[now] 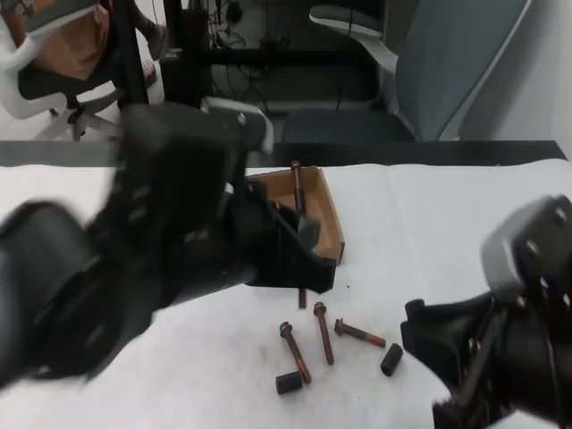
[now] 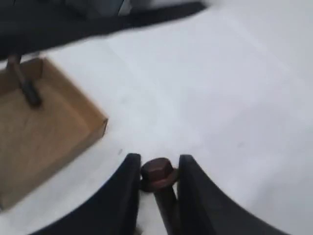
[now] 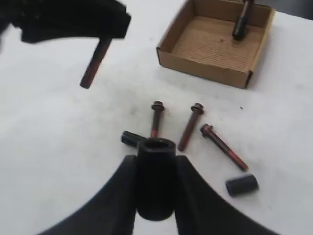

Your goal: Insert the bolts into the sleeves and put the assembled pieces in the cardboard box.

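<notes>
Above the white cloth-covered bench (image 1: 465, 223), the left gripper (image 2: 158, 164) pinches a reddish-brown steel bolt with a hexagonal head (image 2: 157, 172) just under that head. In the right wrist view its shank hangs free and tilted, pointing down toward the cloth. The right gripper (image 3: 155, 160) is closed around a short black cylindrical sleeve (image 3: 155, 186), whose open mouth faces away from the wrist. Bolt and sleeve are apart, so the step in hand looks like the insertion itself. To do it well, the shank's tilt should be matched to the sleeve's bore before the two close in. The tip should meet the mouth centred, and the push should run along the axis, since a skewed entry could jam or twist the sleeve in its grip. The left arm sits raised beside the near corner of the shallow brown cardboard box (image 3: 205, 68), where one assembled bolt-and-sleeve piece (image 3: 241, 22) already leans. The right arm sits low at the near right of the bench, with three loose bolts (image 3: 188, 126) and two spare black sleeves (image 3: 242, 185) lying between it and the box.
</notes>
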